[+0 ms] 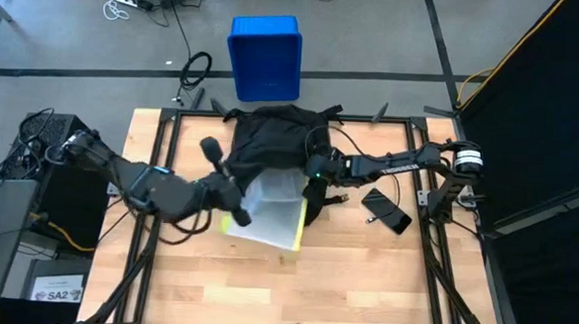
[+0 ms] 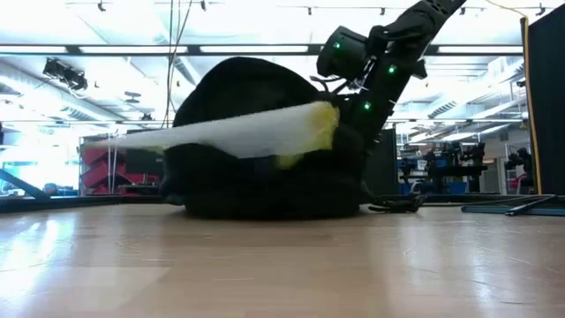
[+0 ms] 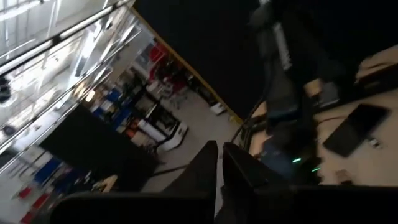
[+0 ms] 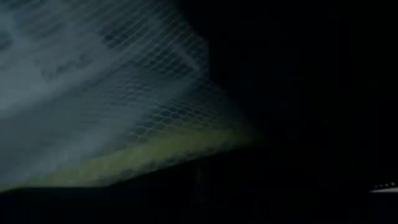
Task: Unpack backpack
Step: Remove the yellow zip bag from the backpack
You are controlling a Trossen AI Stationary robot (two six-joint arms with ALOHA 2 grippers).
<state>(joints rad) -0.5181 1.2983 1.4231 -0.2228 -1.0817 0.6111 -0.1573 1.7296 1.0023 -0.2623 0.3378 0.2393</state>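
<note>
the right gripper, finger state unclear, at the mesh pouch (image 1: 267, 212) beside the backpack (image 1: 271, 136), should pull steadily; left gripper shut and empty.

A blue bin (image 1: 264, 57) sat on the floor past the table (image 1: 362, 285), cables (image 1: 154, 1) nearby, black phone (image 1: 386, 210) on the wood.

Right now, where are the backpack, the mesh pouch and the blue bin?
backpack (image 1: 271, 131): high view, on its black fabric top.
mesh pouch (image 1: 272, 213): high view, on its pale mesh face.
blue bin (image 1: 265, 57): high view, on its inside floor, beyond the table.
</note>
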